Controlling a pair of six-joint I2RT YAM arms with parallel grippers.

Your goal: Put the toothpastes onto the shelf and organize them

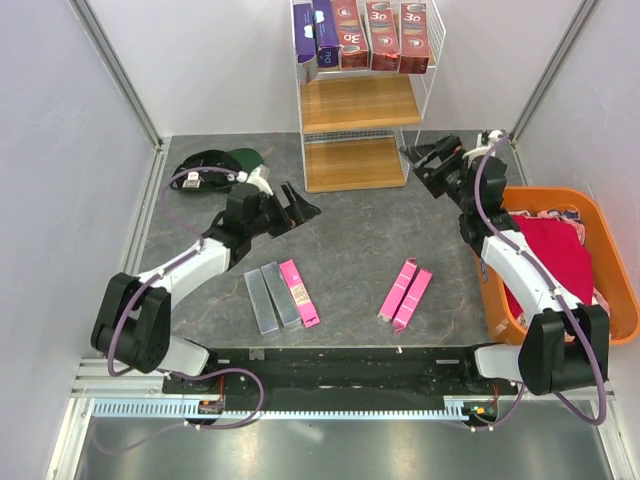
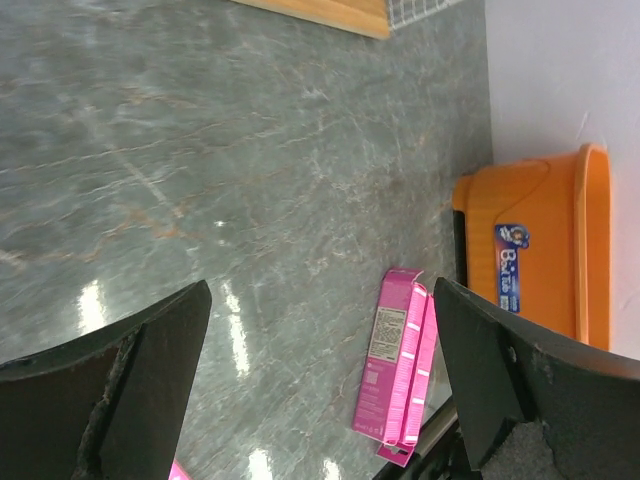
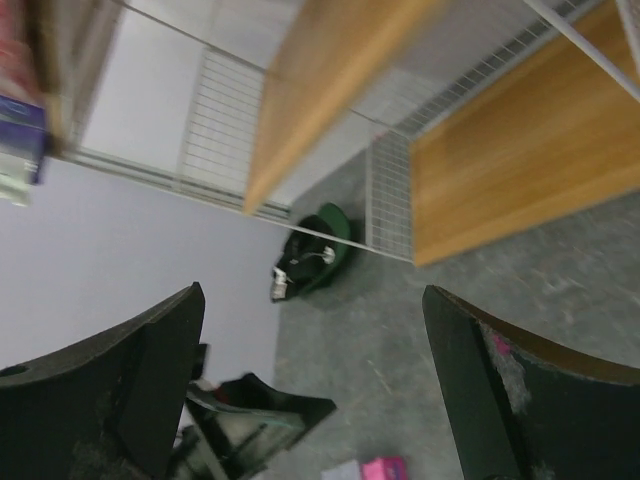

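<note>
"So, where do the toothpastes lie against the left claw [image 1: 298, 206]?"

"Its black fingers stand wide apart and grip nothing, over the grey marbled desk [image 1: 350, 240]. Three long slim cardboard cartons lie flat near it, toward the arm bases. Two silver-grey cartons [image 1: 270, 297] lie side by side, and a bright pink carton [image 1: 299, 292] touches the right-hand one. Further right lies a pair of pink cartons [image 2: 395, 372], touching along their long sides. The left wrist view frames that pair between the fingers, well apart from them."

"And the right claw [image 1: 420, 158]?"

"Gaping as well and empty, just beside the right side of the tall white wire-frame shelf [image 1: 352, 135]. The shelf's boards are smooth light-brown wood. On its top level more cartons stand upright in a row: purple cartons [image 1: 318, 35] at the left and three dark red cartons [image 1: 383, 35] with white '3D' print to their right."

"What else is around?"

"An orange plastic basket [image 1: 610, 230] holding red cloth [image 1: 560, 255] sits at the desk's right edge, beside the right arm. A dark green cap [image 1: 243, 158] lies at the far left, beyond the left claw and near the shelf's foot."
</note>
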